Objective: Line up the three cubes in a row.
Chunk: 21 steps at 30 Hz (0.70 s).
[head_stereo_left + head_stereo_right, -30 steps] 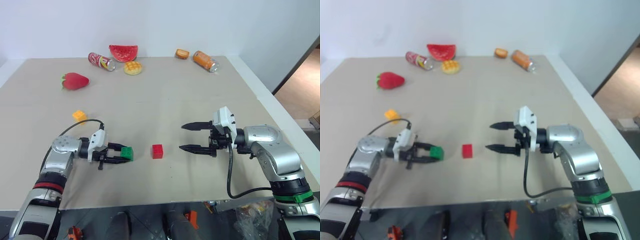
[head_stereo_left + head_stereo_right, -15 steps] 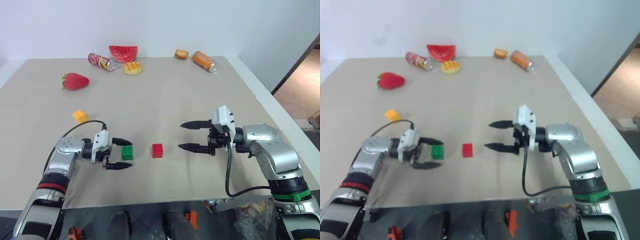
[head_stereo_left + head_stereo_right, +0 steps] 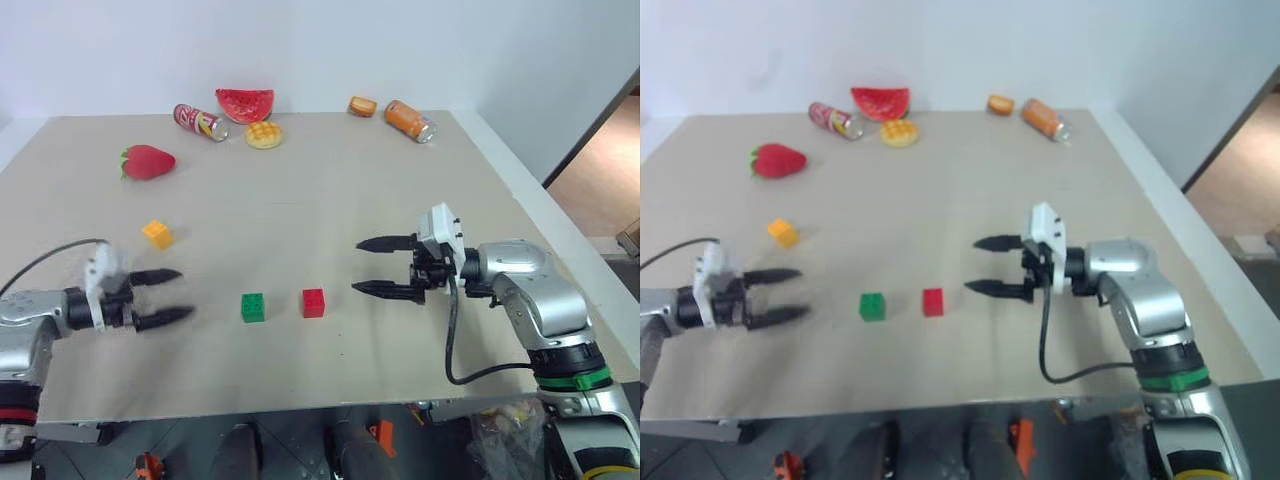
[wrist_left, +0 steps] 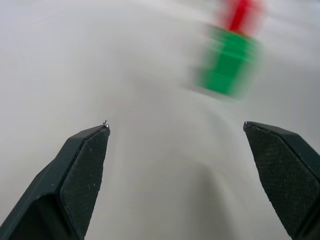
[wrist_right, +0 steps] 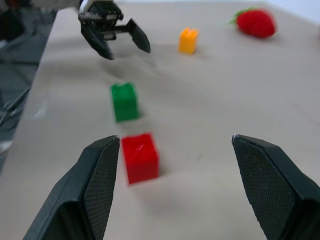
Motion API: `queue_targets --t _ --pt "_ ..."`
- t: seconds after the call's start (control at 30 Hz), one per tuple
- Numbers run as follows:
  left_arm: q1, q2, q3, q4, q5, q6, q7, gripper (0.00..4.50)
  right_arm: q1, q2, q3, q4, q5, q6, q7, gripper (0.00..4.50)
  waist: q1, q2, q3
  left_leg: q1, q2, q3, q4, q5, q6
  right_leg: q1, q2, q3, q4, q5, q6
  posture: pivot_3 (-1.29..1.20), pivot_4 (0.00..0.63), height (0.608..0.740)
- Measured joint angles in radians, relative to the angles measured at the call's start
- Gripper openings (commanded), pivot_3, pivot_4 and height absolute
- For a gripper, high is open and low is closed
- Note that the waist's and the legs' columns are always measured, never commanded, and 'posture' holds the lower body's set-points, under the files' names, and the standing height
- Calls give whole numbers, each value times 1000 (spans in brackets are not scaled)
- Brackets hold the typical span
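Green cube (image 3: 253,307) is set beside red cube (image 3: 314,302), starting the row. Left gripper (image 3: 163,297) and right gripper (image 3: 384,266) are spread wide, empty. Yellow-orange cube (image 3: 157,234) is unplaced.

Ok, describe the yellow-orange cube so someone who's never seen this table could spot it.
On the beige table, look left, in front of the strawberry toy. The yellow-orange cube sits alone there, a small studded brick apart from the green cube and red cube.
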State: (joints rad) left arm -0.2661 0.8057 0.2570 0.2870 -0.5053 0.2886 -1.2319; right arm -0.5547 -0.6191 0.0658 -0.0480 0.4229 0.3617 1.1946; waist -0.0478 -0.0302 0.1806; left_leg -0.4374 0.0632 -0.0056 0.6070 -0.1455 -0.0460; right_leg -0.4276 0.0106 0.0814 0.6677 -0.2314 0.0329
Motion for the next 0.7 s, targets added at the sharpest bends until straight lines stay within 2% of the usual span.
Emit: queue_targets --t 0.13,0.23,0.5,0.7 --pt "42 -77 133 -152 -89 167 250 4441 -35 57 5 30 -18 2 -68 3718 0 0 0 0 0 0 0 0 0 1 0 0 0 0 0 0 150 740" --pt "79 -132 169 -222 -112 230 387 4441 -33 69 19 30 -17 7 -69 3718 0 0 0 0 0 0 -1 0 0 0 0 0 0 0 1 0 150 740" --pt "75 -248 134 -247 -1 246 702 4441 -34 77 20 33 -18 7 -67 3718 2 -1 0 1 -1 0 0 0 0 2 0 0 0 1 1 0 150 740" --pt "-34 -255 105 -132 104 228 837 4441 -30 80 24 32 -21 7 -71 3718 2 -1 -1 1 -1 0 0 0 -1 2 1 0 0 2 1 0 150 740"
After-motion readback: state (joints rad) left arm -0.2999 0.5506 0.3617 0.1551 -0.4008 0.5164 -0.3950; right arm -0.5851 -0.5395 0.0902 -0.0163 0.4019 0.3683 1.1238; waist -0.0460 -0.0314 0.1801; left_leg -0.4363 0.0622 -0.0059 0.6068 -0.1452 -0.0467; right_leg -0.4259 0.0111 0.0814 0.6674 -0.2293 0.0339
